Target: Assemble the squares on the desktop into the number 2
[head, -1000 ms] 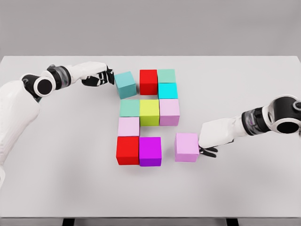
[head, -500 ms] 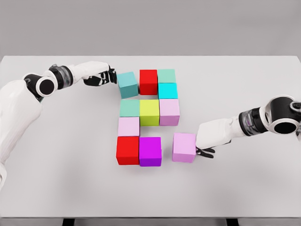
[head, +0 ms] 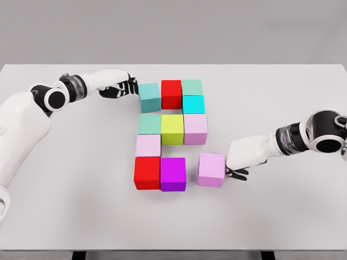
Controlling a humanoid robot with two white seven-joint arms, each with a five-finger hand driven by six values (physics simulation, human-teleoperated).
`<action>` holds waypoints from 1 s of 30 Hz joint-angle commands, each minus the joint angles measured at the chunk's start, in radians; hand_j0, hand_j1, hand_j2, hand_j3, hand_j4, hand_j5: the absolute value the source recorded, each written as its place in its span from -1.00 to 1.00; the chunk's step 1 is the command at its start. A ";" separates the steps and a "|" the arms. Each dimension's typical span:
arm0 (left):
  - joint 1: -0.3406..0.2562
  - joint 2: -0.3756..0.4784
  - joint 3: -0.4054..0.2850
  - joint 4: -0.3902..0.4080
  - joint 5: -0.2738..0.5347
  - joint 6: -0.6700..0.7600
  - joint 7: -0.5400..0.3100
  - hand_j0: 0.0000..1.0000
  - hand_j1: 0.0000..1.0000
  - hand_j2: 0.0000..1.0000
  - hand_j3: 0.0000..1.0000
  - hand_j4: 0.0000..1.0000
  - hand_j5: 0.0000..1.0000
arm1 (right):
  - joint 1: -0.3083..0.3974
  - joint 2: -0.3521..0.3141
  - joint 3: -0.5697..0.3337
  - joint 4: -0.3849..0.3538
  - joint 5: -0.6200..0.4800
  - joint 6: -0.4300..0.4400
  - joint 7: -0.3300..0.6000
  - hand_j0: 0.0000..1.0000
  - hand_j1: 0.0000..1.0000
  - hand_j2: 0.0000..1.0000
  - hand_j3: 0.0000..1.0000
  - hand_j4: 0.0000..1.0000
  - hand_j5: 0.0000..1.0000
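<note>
On the white table, the left hand sits at ten o'clock from the cluster, fingers curled, holding nothing, their tips against the teal block. That block touches or nearly touches the red block, with a green block and cyan block at its three o'clock. Below run a sea-green block, yellow block and pale pink block. A light pink block tops the lower red block, beside the magenta block. Just at three o'clock, slightly apart, the lilac block meets the right hand, knuckles against it, grasping nothing.
</note>
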 commanded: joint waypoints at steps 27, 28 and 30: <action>0.003 0.036 0.060 -0.011 0.031 0.001 0.000 0.10 0.10 0.10 0.10 0.10 0.10 | -0.002 0.035 -0.001 0.048 -0.002 0.002 0.000 -0.74 -0.74 -0.74 -0.74 -0.74 -0.74; 0.005 0.036 0.058 -0.007 0.031 0.001 0.000 0.10 0.10 0.10 0.10 0.10 0.10 | -0.002 0.035 -0.001 0.056 -0.002 0.002 0.000 -0.74 -0.74 -0.74 -0.74 -0.74 -0.74; 0.011 0.030 0.048 -0.005 0.016 0.007 0.000 0.09 0.09 0.09 0.09 0.09 0.09 | -0.003 0.037 -0.001 0.067 -0.002 0.002 0.000 -0.74 -0.74 -0.74 -0.74 -0.74 -0.74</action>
